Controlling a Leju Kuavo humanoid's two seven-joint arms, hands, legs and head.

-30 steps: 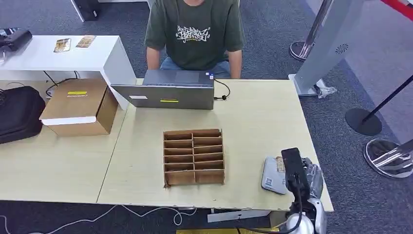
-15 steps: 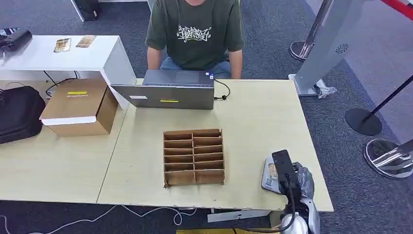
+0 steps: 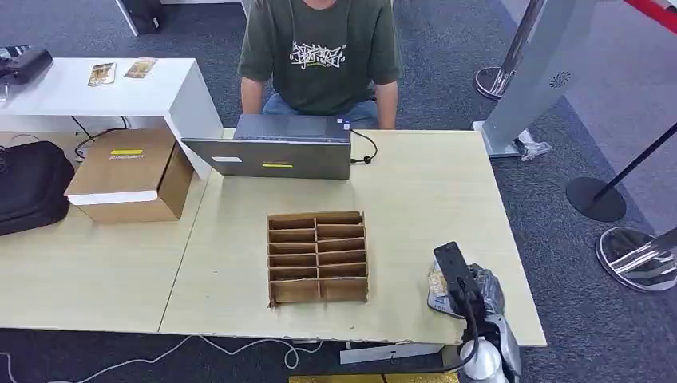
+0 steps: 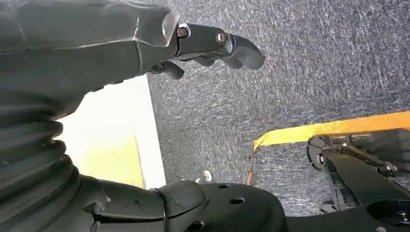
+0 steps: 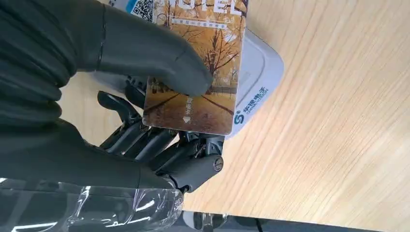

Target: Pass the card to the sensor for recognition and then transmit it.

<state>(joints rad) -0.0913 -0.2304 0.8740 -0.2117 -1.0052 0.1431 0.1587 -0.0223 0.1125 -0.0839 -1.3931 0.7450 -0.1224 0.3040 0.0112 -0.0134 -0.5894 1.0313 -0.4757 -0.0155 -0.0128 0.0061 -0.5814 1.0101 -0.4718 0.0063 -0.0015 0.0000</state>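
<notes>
An autumn-tree hotel card (image 5: 203, 72) is pinched in my right hand (image 5: 96, 96), thumb on its face and darker fingers (image 5: 159, 145) underneath. The card lies flat over the white sensor (image 5: 263, 72), which sits on the wooden table; I cannot tell whether they touch. In the head view my right hand (image 3: 473, 291) is at the table's front right corner, with the card (image 3: 437, 281) over the sensor (image 3: 436, 303). My left hand (image 4: 96, 72) hangs over grey carpet, fingers (image 4: 217, 43) loosely apart, holding nothing.
A cardboard divider tray (image 3: 318, 257) stands left of the sensor. A laptop (image 3: 271, 148) sits at the far edge with a person (image 3: 319, 48) behind it. A cardboard box (image 3: 132, 174) and a black bag (image 3: 28, 187) are at the left.
My right hand has lowered the card over the sensor, shifting it only slightly sideways. Nothing else on the table has moved.
</notes>
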